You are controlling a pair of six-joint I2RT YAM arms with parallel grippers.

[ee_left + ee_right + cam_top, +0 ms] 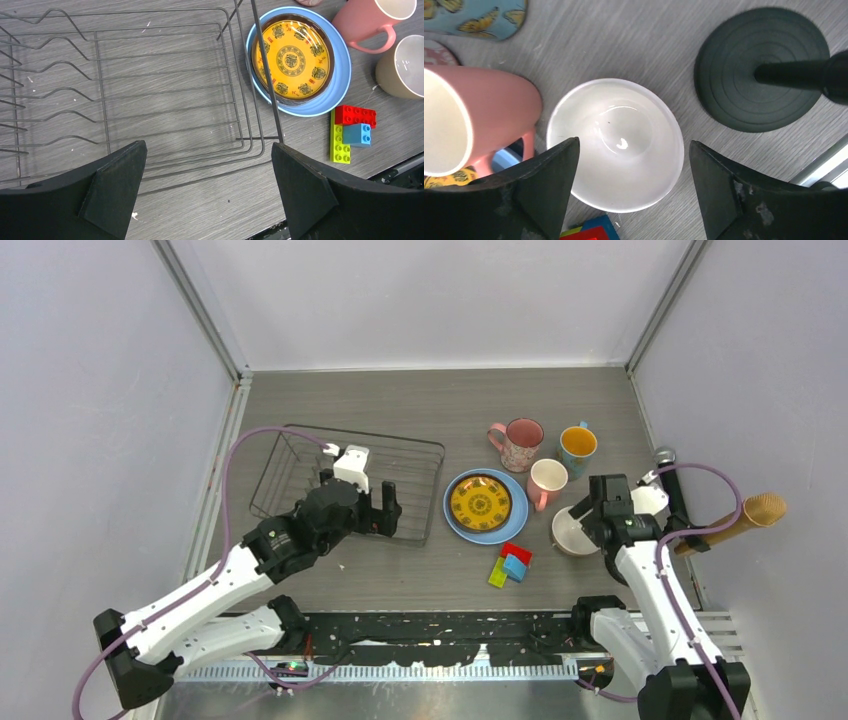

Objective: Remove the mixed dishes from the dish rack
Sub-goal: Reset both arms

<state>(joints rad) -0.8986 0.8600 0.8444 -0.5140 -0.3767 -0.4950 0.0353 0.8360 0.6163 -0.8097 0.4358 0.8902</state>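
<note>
The dish rack (437, 490) is a dark wire basket at the left and holds no dishes; its bars fill the left wrist view (100, 85). My left gripper (390, 512) is open and empty above the rack's near right corner (207, 150). The yellow patterned plate (480, 502) lies on the light blue plate (510, 528) right of the rack. The speckled pink mug (520, 443), blue mug (577, 447) and salmon mug (547, 480) stand behind. My right gripper (583, 515) is open, its jaws straddling the cream bowl (624, 130) from above without touching it.
Red, blue and green blocks (512, 563) lie just in front of the plates, left of the bowl. A black stand with a round base (761, 67) is right of the bowl. A brown cone-shaped object (762, 510) sticks out at the far right. Grey walls enclose the table.
</note>
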